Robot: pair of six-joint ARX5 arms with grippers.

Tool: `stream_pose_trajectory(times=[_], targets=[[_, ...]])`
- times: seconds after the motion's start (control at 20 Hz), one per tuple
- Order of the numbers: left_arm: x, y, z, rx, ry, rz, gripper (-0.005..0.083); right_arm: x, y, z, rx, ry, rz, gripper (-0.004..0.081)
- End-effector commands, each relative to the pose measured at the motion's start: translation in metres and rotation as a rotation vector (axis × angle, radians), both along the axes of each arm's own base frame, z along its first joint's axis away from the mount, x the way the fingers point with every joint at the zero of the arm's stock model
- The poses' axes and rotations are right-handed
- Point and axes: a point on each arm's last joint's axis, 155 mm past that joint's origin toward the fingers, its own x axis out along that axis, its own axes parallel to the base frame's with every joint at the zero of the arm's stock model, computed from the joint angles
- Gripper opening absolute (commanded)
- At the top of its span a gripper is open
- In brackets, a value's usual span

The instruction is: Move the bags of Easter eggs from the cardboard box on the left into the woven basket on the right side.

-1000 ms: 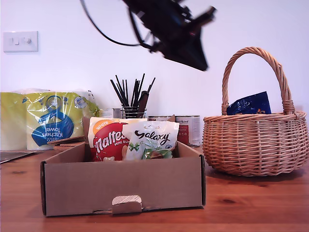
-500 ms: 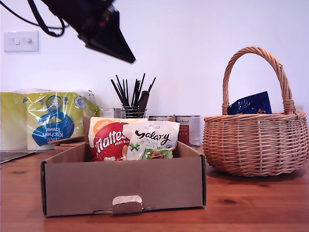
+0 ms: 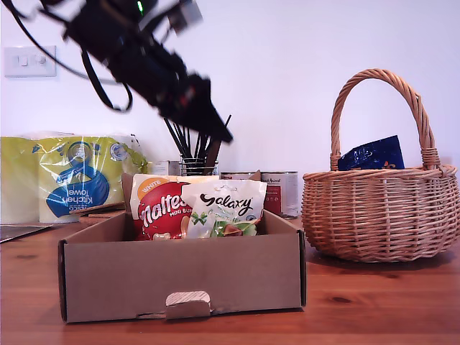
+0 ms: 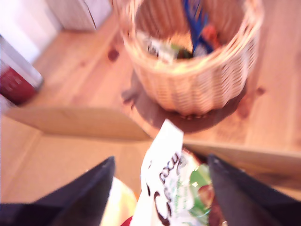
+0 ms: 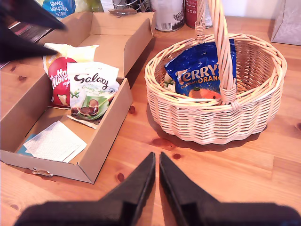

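First wrist view: my first gripper (image 4: 160, 159) hangs spread wide above the Galaxy bag (image 4: 165, 190), which stands in the cardboard box (image 5: 107, 126) beside the Maltesers bag (image 5: 57, 81). The Terry's bag (image 5: 200, 77) lies in the woven basket (image 5: 211, 123). My second gripper (image 5: 156, 156), pressed together, hovers over the bench (image 5: 244, 181). Next, I judge: drop straight and pinch the Galaxy bag's top edge.

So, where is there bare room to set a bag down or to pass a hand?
Bare table lies between the cardboard box and the woven basket, and in front of it. Inside, there is room beside the Terry's bag. The box's back is crowded with the Maltesers bag and Galaxy bag.
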Motion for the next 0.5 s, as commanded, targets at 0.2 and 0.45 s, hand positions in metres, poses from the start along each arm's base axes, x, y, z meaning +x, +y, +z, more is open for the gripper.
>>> stream_pose_trajectory(times=[0.2,0.45], targets=[[0.016,0.003,-0.053,0.076,0.021,0.002,0.0679,-0.001,0.001,0.009,0.004,-0.026,0.007,-0.0013],[0.018,0.009,-0.079,0.104,0.073,0.013,0.0677,-0.001,0.001,0.009,0.005,-0.026,0.007,-0.0013]])
